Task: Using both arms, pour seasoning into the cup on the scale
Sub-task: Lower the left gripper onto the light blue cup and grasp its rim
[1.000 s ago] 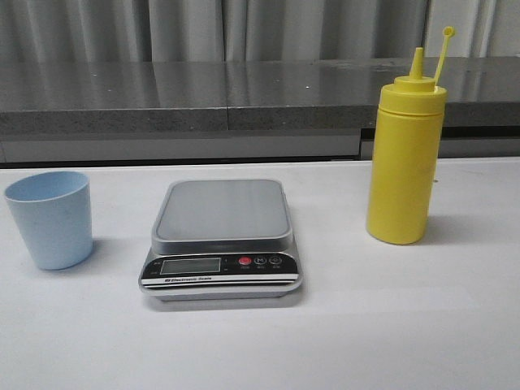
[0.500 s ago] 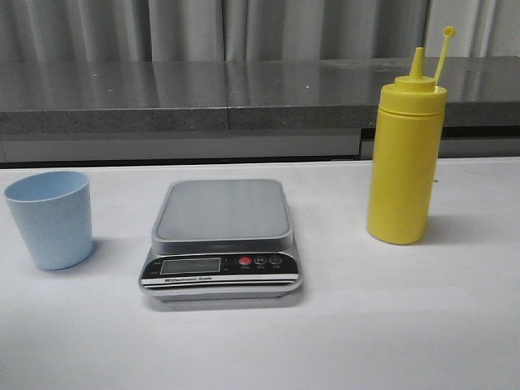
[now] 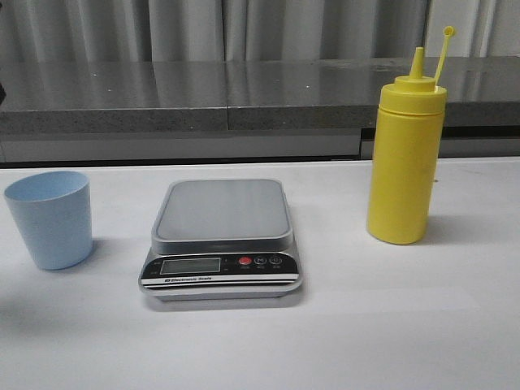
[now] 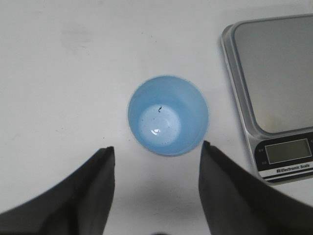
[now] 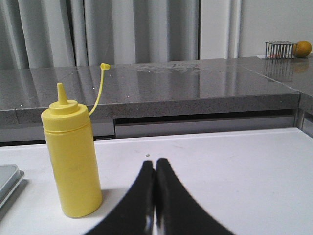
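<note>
The light blue cup (image 3: 50,219) stands upright on the white table, left of the scale (image 3: 223,236), whose platform is bare. In the left wrist view I look down into the cup (image 4: 167,115), which holds only a small dark speck. My left gripper (image 4: 157,146) hangs open above the table, its fingertips just short of the cup's rim, with the scale (image 4: 274,98) beside it. The yellow seasoning bottle (image 3: 404,162) stands right of the scale, its cap strap sticking up. My right gripper (image 5: 155,161) is shut on nothing, apart from the bottle (image 5: 73,166). Only a dark bit of my left gripper shows in the front view, at the left edge.
A grey stone ledge (image 3: 244,93) runs along the back of the table, with curtains behind it. On that ledge in the right wrist view stand a small wire rack (image 5: 280,50) and an orange fruit (image 5: 303,48). A corner of the scale (image 5: 7,178) shows there too.
The cup, the scale and the bottle have not moved. A faint shadow has come onto the table at the front left.
</note>
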Controlling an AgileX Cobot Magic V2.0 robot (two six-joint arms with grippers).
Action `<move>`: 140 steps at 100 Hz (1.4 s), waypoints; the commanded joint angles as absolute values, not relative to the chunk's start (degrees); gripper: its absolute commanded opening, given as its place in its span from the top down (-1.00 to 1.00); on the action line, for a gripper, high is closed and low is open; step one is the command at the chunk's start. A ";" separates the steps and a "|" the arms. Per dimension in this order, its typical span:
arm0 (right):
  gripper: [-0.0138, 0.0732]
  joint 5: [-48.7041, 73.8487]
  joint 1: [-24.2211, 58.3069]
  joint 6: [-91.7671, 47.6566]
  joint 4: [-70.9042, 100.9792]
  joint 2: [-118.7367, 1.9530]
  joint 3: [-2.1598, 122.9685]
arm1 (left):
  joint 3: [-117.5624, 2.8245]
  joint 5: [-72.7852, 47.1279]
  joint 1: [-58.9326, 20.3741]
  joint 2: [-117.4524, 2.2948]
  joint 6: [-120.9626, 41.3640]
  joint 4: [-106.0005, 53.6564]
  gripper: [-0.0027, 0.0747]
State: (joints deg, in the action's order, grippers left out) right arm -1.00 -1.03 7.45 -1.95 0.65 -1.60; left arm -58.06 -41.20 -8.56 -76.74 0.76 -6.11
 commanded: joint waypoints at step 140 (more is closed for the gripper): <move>0.84 -5.59 -1.01 7.44 -2.14 1.90 -0.75 | -64.88 -32.80 -8.78 -96.02 0.89 -6.87 -0.04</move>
State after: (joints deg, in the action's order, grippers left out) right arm -1.00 -1.03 7.45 -1.95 0.65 -1.60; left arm -62.85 -34.60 -8.56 -97.86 0.76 -6.21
